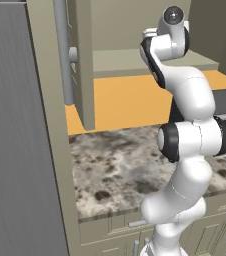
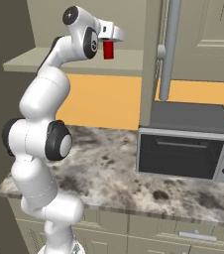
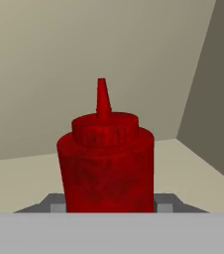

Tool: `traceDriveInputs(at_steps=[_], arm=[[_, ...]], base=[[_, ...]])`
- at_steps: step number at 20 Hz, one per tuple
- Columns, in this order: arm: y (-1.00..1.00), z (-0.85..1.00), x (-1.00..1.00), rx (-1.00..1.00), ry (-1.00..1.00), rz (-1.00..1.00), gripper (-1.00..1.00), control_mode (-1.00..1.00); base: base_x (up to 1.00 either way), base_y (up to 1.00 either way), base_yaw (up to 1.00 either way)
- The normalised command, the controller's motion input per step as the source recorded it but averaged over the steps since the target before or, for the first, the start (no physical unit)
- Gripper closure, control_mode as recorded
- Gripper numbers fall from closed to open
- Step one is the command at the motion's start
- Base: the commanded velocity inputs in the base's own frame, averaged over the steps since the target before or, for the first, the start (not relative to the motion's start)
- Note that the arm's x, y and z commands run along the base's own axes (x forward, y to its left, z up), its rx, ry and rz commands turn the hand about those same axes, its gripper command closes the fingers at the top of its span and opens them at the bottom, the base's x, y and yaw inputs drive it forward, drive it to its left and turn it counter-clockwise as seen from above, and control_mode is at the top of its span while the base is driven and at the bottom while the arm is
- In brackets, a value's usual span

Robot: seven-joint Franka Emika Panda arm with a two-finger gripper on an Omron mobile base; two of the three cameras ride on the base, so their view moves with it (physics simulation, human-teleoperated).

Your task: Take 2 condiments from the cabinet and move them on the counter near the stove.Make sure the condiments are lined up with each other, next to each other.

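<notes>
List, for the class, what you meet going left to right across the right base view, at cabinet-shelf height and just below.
Robot arm → gripper shut on the red squeeze bottle → slim metal door handle → toaster oven on the counter.

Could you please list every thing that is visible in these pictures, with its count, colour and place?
red squeeze bottle: one, all red with nozzle tip, upright inside the cabinet, between the fingers.
cabinet: one, beige-grey, on the wall above the counter, door open.
cabinet door handle: one, grey metal, vertical on the open door.
counter: one, pale grey with dark blotches, over beige base cabinets.
toaster oven: one, grey with dark glass door, on the counter at the right.
wall: orange strip between counter and cabinet.
arm: one, white with dark joints, reaching up into the cabinet.
fingers: two, dark grey, shut on the bottle.
</notes>
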Motion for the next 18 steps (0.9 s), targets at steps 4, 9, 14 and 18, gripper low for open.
traceDriveInputs(at_steps=[4,9,14,18], arm=[[-0.04,0.0,0.0,0.0,-0.01,0.0,1.0,-1.0],[0.0,0.0,-0.07,0.0,-0.01,0.0,1.0,-1.0],[0.0,0.0,-0.4,0.0,-0.09,0.0,1.0,-1.0],[0.0,-0.04,-0.88,-0.02,-0.11,0.0,1.0,-1.0]], base=[[0.0,0.0,0.0],[0.0,0.0,0.0],[0.0,0.0,0.0],[0.0,0.0,0.0]])
